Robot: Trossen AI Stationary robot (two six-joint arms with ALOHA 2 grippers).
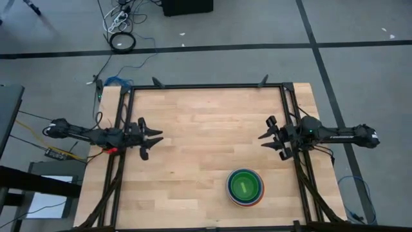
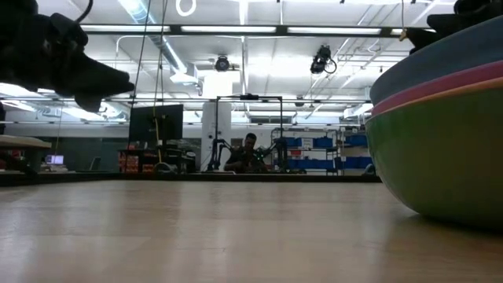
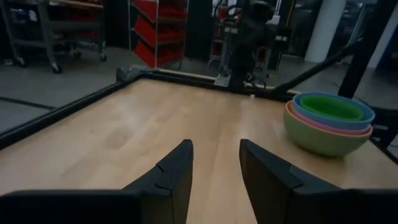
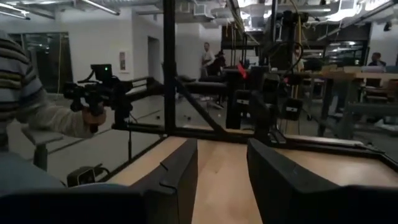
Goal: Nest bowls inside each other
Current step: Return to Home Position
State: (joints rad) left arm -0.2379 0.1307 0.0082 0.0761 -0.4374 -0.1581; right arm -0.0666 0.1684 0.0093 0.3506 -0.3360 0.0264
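Note:
The bowls (image 1: pixel 245 187) stand nested in one stack on the wooden table, near its front edge and right of the middle. The dull green outer bowl (image 3: pixel 317 138) rests on its base, with orange, pink and blue rims above it and a bright green bowl (image 3: pixel 331 107) innermost. In the low view the stack (image 2: pixel 448 134) fills the right side. My left gripper (image 1: pixel 154 138) hovers at the table's left edge, open and holding nothing (image 3: pixel 216 168). My right gripper (image 1: pixel 267 142) hovers at the right edge, also open with nothing between its fingers (image 4: pixel 222 168). Both point level toward the table's middle.
A black metal frame (image 1: pixel 206 86) runs around the table's far and side edges. Bare wood (image 1: pixel 199 129) lies between the two grippers. Beyond the table a person's striped sleeve (image 4: pixel 25 93) shows, and other people farther off in the room (image 2: pixel 250 151).

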